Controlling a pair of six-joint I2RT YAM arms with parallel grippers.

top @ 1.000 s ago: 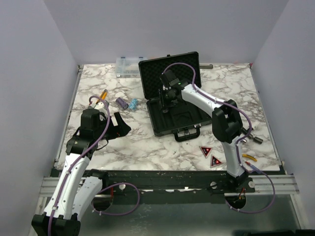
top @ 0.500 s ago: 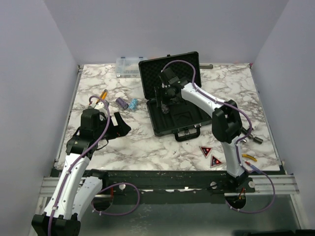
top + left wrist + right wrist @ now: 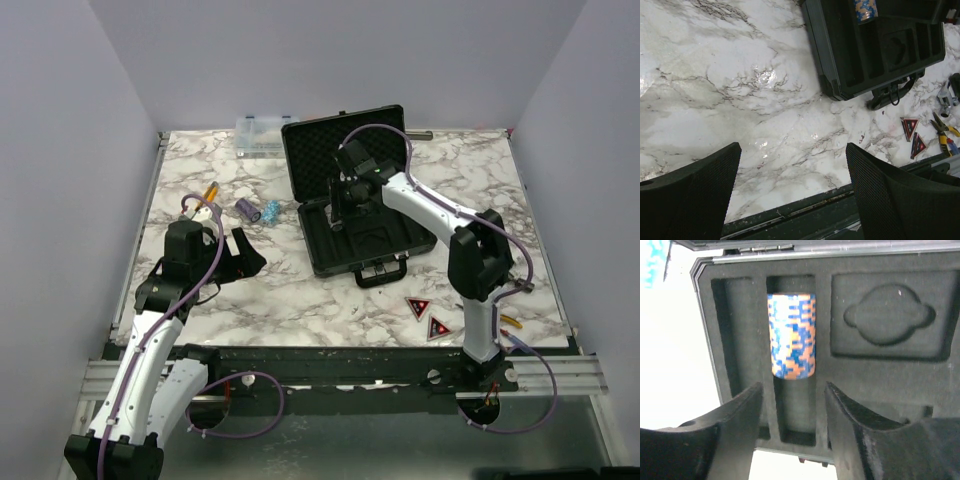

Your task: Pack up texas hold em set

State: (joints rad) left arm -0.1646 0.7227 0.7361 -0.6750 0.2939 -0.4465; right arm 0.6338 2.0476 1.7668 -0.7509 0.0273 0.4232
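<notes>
Boxed in at the back and both sides by plain pale lilac walls [image 3: 330, 60]. Floored with a glossy white counter [image 3: 260, 300] veined in grey, catching soft overhead glare. Edged along the near side by a dark metal rail [image 3: 340, 358].

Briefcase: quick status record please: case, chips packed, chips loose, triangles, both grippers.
case: briefcase open, lid up
packed: orange-blue chip stack lying in a tray slot
loose: purple stack, blue stack on table, left of case
triangles: both on table, in front of case
right gripper: open, empty, over tray
left gripper: open, empty, over bare table
</notes>
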